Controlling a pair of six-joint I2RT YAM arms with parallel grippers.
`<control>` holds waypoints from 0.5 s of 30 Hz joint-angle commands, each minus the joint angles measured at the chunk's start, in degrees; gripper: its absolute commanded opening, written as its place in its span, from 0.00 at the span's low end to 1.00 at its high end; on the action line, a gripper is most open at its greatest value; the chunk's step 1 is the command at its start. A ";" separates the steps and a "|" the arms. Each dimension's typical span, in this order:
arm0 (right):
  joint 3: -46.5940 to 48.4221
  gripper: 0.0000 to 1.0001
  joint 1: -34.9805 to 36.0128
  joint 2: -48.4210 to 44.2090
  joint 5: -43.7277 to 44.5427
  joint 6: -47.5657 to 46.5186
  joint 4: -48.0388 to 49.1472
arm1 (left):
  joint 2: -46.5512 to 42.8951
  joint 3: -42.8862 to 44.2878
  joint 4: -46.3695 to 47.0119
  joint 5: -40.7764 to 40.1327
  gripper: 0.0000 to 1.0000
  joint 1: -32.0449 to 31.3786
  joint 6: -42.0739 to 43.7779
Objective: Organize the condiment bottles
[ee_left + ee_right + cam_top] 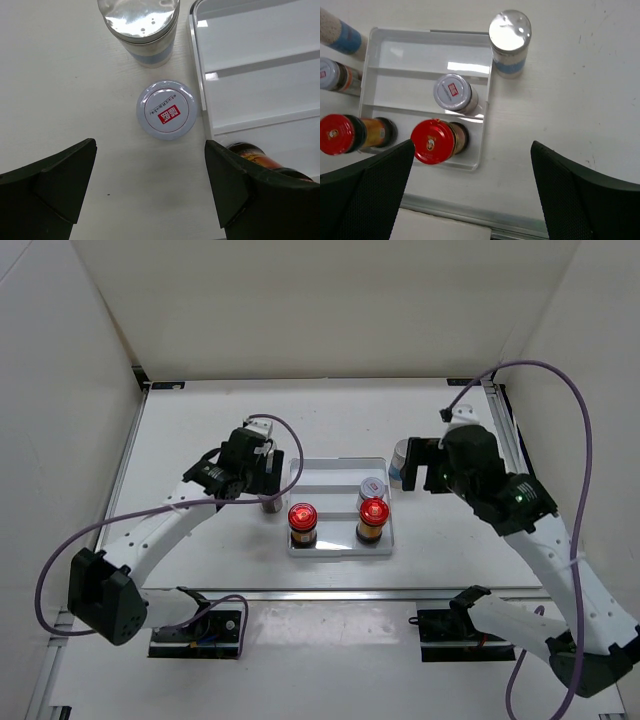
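Currently, the white stepped tray [335,472] sits at the centre of the table [200,420] and holds three of the six jars. The left red-capped jar [302,520] and the right red-capped jar [373,516] stand upright in the nearest step, well apart from each other at opposite ends. The inner white-lidded jar [371,486] stands in the middle step, directly behind the right red-capped jar. The far step holds nothing. The right silver-capped jar [510,37] stands on the table just beside the far right corner of the tray. The left silver-capped jar [140,30] and the outer white-lidded jar [166,109] stand on the table just left of the tray. The silver-capped one is farther back, and the white-lidded one is close to the tray's left rim. The left gripper [150,147] hangs above these two jars with its fingers [55,185] spread wide and nothing between them. The right gripper [472,147] is positioned over the table just right of the tray, next to the right silver-capped jar. Its jaws are likewise fully apart and grip nothing.
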 commanded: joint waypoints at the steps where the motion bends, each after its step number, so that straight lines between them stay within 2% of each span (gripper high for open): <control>1: -3.13 1.00 -0.19 -4.59 1.07 -0.76 -4.44 | 2.01 1.45 0.78 6.61 1.00 3.61 -1.39; 9: -3.85 1.00 -0.19 -7.68 0.54 -2.34 -6.98 | 5.18 0.84 3.50 17.60 1.00 10.21 -1.40; 15: -3.32 1.00 -0.19 -7.68 -0.07 -2.87 -6.98 | 5.71 -0.47 4.65 20.07 1.00 10.22 -0.87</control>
